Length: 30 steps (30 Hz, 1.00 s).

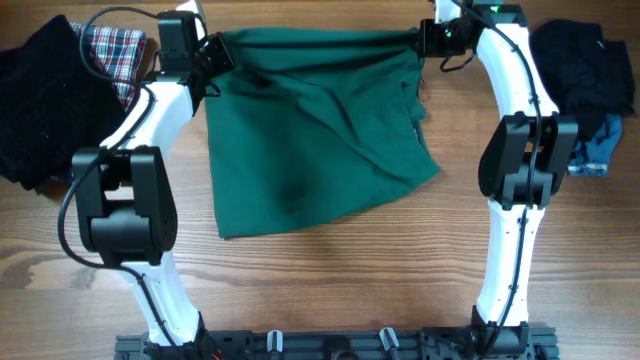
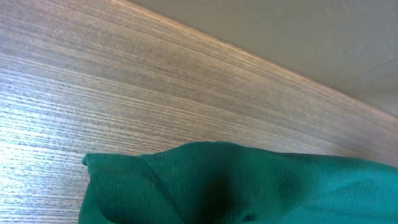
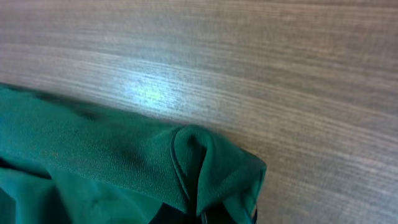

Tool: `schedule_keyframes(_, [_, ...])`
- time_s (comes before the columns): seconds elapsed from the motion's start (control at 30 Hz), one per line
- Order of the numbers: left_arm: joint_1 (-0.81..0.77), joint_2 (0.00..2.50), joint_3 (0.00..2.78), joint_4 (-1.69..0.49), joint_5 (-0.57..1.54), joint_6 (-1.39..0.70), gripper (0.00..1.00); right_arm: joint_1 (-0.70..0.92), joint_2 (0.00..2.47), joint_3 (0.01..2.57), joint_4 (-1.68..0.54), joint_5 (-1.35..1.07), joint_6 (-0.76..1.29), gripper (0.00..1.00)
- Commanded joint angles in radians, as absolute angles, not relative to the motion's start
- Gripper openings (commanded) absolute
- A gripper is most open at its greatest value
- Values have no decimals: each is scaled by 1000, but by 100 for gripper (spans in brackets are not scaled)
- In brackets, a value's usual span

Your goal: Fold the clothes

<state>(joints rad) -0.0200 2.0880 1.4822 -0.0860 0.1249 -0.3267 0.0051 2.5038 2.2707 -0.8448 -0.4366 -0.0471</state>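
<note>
Green clothes [image 1: 320, 130] stretch between left hand [image 1: 214, 52] and right hand [image 1: 423, 40], each pinching a far corner.

The green garment [image 1: 320, 130] is matt woven cloth, soft and creased, with no shine anywhere. Up close its hem shows a fine, even weave. The table [image 1: 330, 290] under it is wood with long straight grain, smooth, and there's a dull satin gleam where the light lands. My left arm [image 1: 165, 108] and right arm [image 1: 515, 70] wear smooth glossy white plastic shells with matt black joints. The black knit [image 1: 40, 100] looks fuzzy, the plaid cloth [image 1: 115, 50] thin and flat.
</note>
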Motion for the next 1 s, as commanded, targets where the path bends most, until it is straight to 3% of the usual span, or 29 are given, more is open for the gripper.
schedule_keyframes(0.0, [23, 2094, 1496, -114, 46, -318, 4, -36, 2500, 2270, -881, -364, -51, 4])
schedule_keyframes(0.23, [25, 2015, 1496, -332, 123, -317, 4, -39, 2406, 2271, -1022, -462, -77, 5])
schedule_keyframes(0.43, [33, 1847, 1496, -387, 124, -317, 4, -39, 2295, 2271, -1075, -473, -84, 4])
schedule_keyframes(0.73, [30, 1767, 1496, -789, 145, -317, 4, -38, 2246, 2270, -1422, -473, -158, 4])
schedule_keyframes(0.9, [30, 1767, 1496, -944, 138, -291, 4, -39, 2249, 2261, -1492, -469, -157, 4])
schedule_keyframes(0.97, [31, 1767, 1496, -983, 123, -290, 11, -39, 2251, 2231, -1488, -465, -156, 4])
